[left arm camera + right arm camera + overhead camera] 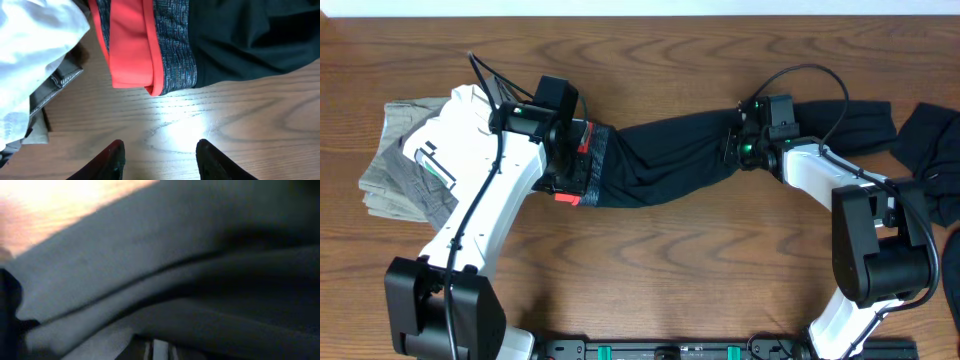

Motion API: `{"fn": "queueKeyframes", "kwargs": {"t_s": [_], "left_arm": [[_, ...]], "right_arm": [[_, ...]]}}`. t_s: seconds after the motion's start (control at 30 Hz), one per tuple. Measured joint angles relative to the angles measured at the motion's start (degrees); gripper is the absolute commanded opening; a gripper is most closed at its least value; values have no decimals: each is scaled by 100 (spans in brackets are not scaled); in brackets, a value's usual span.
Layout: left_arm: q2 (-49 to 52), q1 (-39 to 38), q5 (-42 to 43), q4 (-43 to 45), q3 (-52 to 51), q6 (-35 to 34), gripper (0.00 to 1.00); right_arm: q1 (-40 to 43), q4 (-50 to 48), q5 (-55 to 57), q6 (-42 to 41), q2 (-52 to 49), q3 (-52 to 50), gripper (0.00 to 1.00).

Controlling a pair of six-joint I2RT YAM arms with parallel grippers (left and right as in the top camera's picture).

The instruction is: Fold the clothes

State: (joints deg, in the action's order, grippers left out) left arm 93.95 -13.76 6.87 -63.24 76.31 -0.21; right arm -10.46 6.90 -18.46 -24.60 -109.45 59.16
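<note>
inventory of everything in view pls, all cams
black trousers: 1, black, stretched out across the table's middle
waistband: 1, grey edged in coral red, at the trousers' left end
grey garment: 1, grey, folded, at the left edge
white garment: 1, white, on top of the grey garment
dark garment: 1, black, at the right edge, partly out of frame
table: 1, brown wood, under everything
left gripper: 1, black fingers, open over bare table beside the waistband
right gripper: 1, black, down at the trousers' legs; wrist view blurred, shut
</note>
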Motion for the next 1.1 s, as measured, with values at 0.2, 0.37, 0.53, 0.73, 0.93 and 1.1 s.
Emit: {"fn": "queueKeyframes", "kwargs": {"t_s": [0.2,0.37,0.53,0.73,0.93,1.1], "left_arm": [[0,0,48,81,0,0,52],[4,-31,221,584,-68,0,52],[50,-168,304,1274,-579,0,52],[179,-313,350,2225,-1386,0,52],[254,-323,350,3088,-2251,9,51],[264,-330,367,3265,-2459,22,50]], "right_arm": [[2,599,-79,-149,0,0,15],[92,837,-243,72,17,31,17],[402,852,-684,391,17,31,15],[675,850,-1045,466,22,31,15],[673,730,-1364,470,22,31,14],[514,566,-1082,317,22,31,13]]}}
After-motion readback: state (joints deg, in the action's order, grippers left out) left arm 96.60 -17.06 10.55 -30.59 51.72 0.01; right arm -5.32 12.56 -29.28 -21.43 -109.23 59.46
